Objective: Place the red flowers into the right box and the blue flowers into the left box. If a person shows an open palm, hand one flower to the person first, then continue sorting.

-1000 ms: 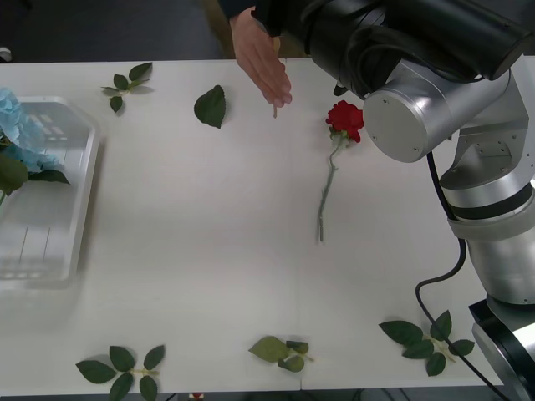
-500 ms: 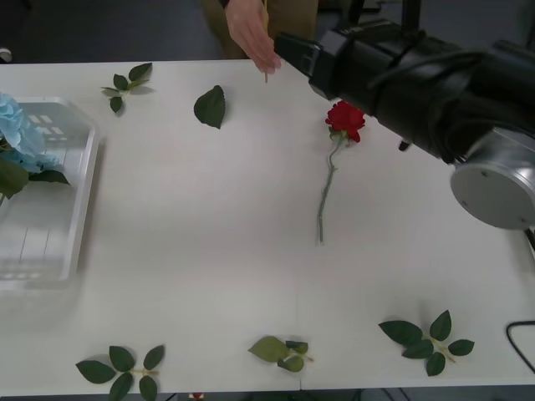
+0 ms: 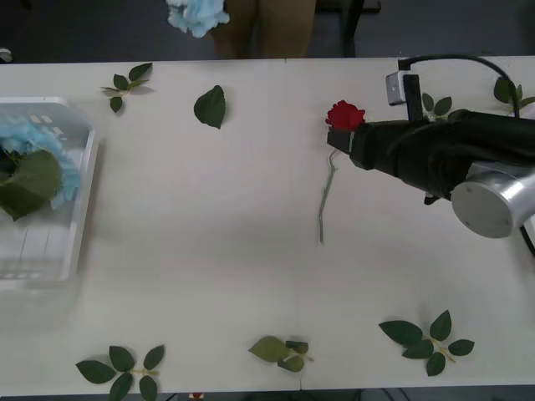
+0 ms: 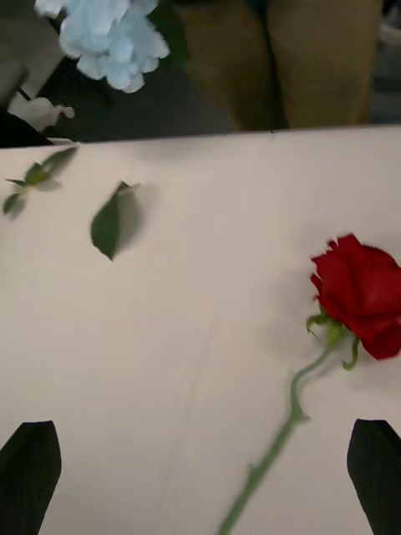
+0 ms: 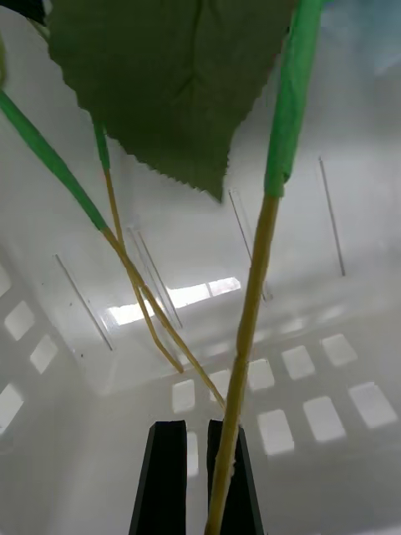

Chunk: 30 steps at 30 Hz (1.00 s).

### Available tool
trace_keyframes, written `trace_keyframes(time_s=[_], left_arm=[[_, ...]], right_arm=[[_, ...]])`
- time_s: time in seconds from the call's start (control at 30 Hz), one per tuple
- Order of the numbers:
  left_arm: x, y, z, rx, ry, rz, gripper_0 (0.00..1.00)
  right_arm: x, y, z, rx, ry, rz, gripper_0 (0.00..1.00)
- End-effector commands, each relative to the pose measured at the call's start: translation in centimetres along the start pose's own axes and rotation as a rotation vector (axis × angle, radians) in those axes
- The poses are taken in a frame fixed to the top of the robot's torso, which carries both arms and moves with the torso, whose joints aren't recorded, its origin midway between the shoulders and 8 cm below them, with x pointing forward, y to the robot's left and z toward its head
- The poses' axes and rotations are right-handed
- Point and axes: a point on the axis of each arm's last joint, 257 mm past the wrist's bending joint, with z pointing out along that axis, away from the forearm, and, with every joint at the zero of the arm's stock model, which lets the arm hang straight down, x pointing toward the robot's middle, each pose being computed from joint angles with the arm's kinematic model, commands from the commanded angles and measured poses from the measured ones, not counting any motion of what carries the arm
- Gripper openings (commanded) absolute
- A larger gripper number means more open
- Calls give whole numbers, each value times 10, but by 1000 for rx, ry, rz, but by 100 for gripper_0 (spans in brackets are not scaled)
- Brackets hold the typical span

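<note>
Right hand, fingers spread and released, hovers over the counter just beside 1 red rose lying flat, its stem between the fingertips. Left hand, just opening to release a blue flower's stem, hangs over the left box. A second blue flower appears beyond the far counter edge, by the person's legs.

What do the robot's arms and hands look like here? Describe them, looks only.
In the front view the right arm is matte black, ending in a round silver joint cap, with a black cable looping to a small grey box on it. The right hand has two dark, rounded fingers. The left hand has flat black fingers.
</note>
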Motion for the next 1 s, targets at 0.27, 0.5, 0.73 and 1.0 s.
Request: trace_keyframes(time_s=[0.27,0.5,0.73,1.0], left_arm=[[21,-5,64,-104,-30,127,100],[23,-4,69,-113,-41,119,100],[19,-8,66,-97,-52,117,100],[3,-13,26,-47,-14,154,100]], right_arm=[[12,-34,86,90,118,187,100],[7,-57,114,164,156,208,100],[7,-60,134,214,197,184,100],[28,-51,147,271,254,14,100]])
